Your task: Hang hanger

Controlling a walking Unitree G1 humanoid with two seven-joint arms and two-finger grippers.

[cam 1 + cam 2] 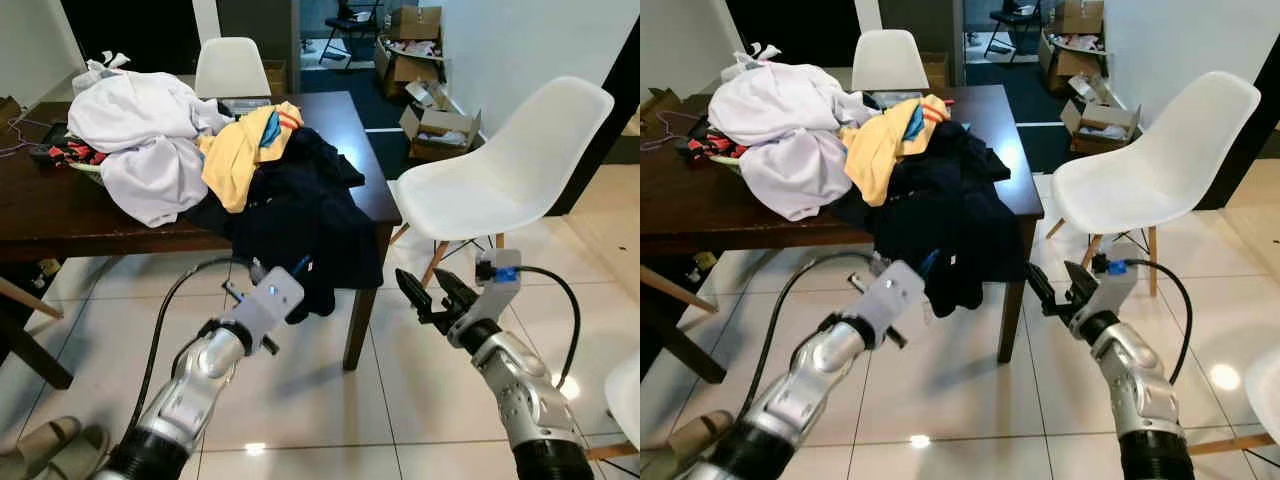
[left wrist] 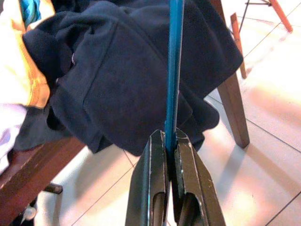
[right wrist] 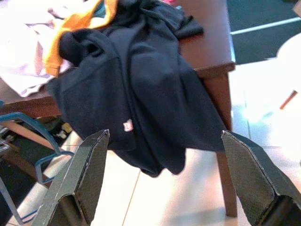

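Blue hanger pinched between the closed fingers of the left claw, held low before the dark garment draped off the table corner. Step, as judged: hanger in hand, no rail in sight. Next calls for finding a hanging place. Right claw spread wide, empty, beside the white chair.

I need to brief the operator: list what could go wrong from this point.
The left gripper pinches only a thin bar of the blue hanger, so it may twist or slip. The navy garment drapes over the table edge; the hanger could snag it and pull it to the floor. The right gripper is open.
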